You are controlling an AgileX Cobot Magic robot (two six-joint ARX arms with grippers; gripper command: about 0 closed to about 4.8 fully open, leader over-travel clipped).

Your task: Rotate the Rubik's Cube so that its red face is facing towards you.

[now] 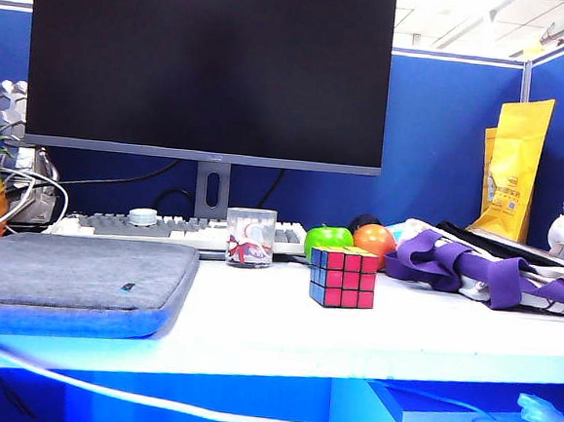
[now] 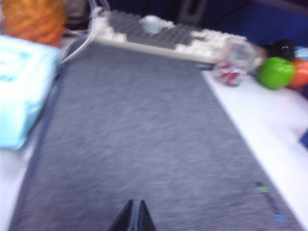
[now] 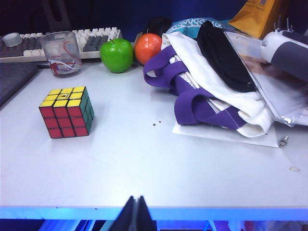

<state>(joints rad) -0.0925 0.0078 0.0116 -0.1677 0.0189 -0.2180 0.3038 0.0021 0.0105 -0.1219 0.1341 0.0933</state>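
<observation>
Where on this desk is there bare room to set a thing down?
Bare white desk lies between the Rubik's Cube and the purple-strapped bag, and along the near edge. It is crowded by the keyboard: glass cup, green apple, orange fruit. The grey sleeve fills the left. Both jaws are shut, hanging near the front edge.

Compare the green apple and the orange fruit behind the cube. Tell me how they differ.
The green apple is bright green, the orange fruit reddish orange. The apple has a stem dimple on top; none is visible on the orange fruit. The apple stands nearer the glass cup, the orange fruit nearer the purple-strapped bag. Both are round, similar in size, side by side on the white table.
</observation>
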